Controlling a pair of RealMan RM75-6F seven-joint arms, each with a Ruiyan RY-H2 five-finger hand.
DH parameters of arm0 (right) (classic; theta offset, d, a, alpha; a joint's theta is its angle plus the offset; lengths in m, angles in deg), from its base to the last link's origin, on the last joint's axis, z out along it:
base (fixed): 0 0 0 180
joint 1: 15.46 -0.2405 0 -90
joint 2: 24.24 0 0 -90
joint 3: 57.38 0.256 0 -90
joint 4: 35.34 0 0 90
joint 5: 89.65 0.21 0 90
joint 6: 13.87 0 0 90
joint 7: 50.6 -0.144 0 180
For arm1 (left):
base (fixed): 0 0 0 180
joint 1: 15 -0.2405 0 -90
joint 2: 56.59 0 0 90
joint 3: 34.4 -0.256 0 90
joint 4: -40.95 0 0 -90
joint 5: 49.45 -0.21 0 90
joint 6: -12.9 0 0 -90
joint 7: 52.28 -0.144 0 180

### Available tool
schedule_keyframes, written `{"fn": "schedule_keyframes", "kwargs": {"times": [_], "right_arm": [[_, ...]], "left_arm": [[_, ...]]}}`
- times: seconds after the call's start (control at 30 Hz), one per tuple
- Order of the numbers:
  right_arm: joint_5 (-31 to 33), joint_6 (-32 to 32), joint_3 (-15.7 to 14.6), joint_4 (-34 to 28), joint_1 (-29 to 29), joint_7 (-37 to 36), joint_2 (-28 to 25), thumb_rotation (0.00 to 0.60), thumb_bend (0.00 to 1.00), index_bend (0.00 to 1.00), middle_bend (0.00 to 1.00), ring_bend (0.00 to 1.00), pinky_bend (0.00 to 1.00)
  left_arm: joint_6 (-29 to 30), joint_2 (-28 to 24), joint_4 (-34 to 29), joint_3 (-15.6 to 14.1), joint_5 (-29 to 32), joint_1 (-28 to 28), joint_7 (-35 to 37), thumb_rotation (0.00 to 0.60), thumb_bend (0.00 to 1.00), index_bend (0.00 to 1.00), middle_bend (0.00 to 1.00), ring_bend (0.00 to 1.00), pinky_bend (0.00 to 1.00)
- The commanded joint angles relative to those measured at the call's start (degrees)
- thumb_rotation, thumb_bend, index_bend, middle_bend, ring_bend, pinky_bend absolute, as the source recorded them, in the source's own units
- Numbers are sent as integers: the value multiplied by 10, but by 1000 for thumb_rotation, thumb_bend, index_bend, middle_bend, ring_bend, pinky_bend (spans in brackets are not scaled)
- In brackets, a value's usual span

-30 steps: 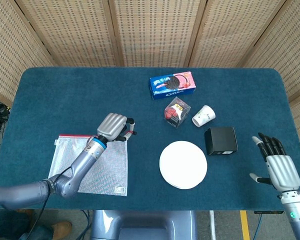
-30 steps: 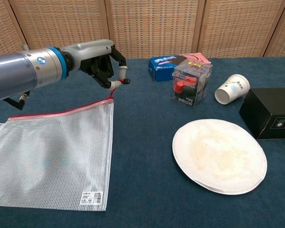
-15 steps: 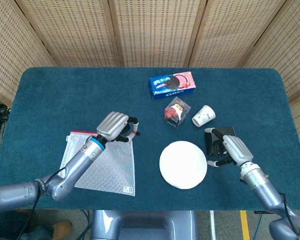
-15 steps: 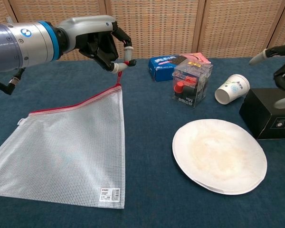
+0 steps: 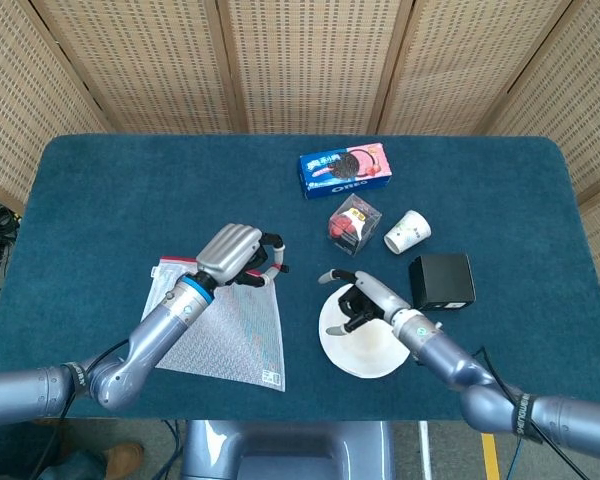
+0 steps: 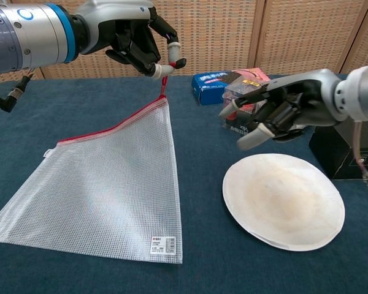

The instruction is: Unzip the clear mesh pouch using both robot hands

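1. Pouch [image 6: 104, 184] hangs by one corner from the left robot hand [image 6: 138, 37], whose fingertips [image 6: 165, 66] pinch the red zipper pull [image 6: 162, 86] and lift that corner off the bench [image 5: 130, 190]; the rest of the mesh lies flat on the bench's left half.
2. Right robot hand [image 6: 276, 110] hovers over the white plate [image 6: 284, 208] with its fingers spread, holding nothing, well apart from the pouch.
3. Risk: with nothing pinning the pouch, pulling the tab would likely drag the whole pouch along instead of running the zipper; the small pinch could also slip off the tab.
4. Risk: reaching across, the right robot hand could knock the plate or the clear box [image 6: 248, 107] just behind it.
5. The red zipper edge [image 6: 110, 128] is the long axis, rising from the low far-left corner toward the raised pull, which points up and right.
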State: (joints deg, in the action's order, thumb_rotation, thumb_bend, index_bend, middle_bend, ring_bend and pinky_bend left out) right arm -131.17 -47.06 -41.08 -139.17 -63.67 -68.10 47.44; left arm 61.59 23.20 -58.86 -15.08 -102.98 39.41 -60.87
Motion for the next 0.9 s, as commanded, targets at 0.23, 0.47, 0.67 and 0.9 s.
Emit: {"fn": "schedule_keyframes", "kwargs": {"times": [0.23, 0.47, 0.67, 0.9], "right_arm": [[137, -10, 6, 40, -88, 16, 66, 600, 0, 282, 901, 877, 975], [177, -24, 11, 53, -109, 19, 87, 600, 0, 394, 927, 900, 997], [210, -62, 11, 50, -120, 30, 103, 600, 0, 465, 942, 914, 1000], [236, -105, 15, 43, -125, 48, 117, 600, 0, 499, 954, 926, 1000]], "left_arm": [[-2, 12, 13, -3, 0, 6, 18, 600, 943, 685, 974, 1000, 1000], [-11, 23, 18, -5, -7, 5, 54, 600, 940, 685, 974, 1000, 1000], [-8, 31, 27, -7, -17, 5, 67, 600, 940, 685, 974, 1000, 1000], [-6, 27, 19, -9, -19, 4, 72, 600, 938, 685, 974, 1000, 1000]]}}
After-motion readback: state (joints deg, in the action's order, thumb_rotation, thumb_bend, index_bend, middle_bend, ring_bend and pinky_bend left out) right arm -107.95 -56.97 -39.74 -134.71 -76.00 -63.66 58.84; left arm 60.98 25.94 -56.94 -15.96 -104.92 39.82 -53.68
